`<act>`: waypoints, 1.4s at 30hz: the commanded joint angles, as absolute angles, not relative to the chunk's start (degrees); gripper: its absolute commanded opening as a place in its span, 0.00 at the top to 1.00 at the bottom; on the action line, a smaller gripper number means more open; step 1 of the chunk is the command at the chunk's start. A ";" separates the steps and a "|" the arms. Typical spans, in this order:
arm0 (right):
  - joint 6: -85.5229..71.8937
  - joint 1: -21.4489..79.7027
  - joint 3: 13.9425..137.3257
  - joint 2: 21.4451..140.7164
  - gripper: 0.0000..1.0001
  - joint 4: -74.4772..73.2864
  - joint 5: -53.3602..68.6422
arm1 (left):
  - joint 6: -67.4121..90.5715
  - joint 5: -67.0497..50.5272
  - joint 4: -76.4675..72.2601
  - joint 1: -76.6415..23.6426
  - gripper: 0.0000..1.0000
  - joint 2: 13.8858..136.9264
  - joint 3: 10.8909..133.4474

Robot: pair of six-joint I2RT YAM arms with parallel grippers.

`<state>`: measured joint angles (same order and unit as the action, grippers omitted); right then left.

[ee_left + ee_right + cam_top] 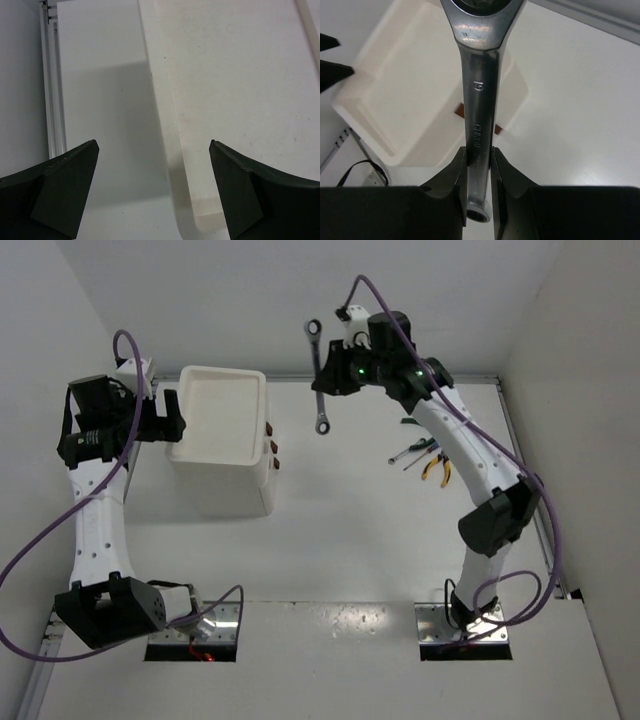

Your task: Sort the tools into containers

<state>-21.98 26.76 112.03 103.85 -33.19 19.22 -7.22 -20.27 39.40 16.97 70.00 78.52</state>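
Your right gripper [479, 170] clenched on slim silver wrench [321, 408], wrench in the air just right of white plastic drawer unit [232, 488], your left gripper [154, 190] spread wide, holding nothing, at unit's left edge, yellow-handled pliers [437, 469] on table.

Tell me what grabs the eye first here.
The silver wrench stands out first, clamped in the right end effector and held off the table, just right of the white drawer unit. The left end effector is wide open at that unit's left edge. Yellow-handled pliers and thin screwdrivers lie on the table's right side.
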 commanded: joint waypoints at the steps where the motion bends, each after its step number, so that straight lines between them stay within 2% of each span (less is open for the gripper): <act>1: -21.18 30.31 122.50 109.04 1.00 -28.75 20.57 | -6.42 -20.13 39.02 16.17 0.01 68.82 79.72; 5: -21.18 33.74 131.20 115.46 1.00 -27.43 21.09 | -5.80 -20.13 39.02 16.17 0.01 69.35 79.72; 19: -24.87 39.55 138.85 122.34 1.00 -12.40 22.85 | -5.27 -19.60 39.02 16.17 0.01 68.82 75.68; 27: -28.39 43.24 138.08 124.71 1.00 -10.72 22.33 | -5.80 -19.07 39.02 16.17 0.01 67.77 74.62; 42: -28.39 43.24 133.95 130.43 1.00 -10.72 21.27 | -2.99 -19.69 37.27 16.17 0.01 65.04 75.76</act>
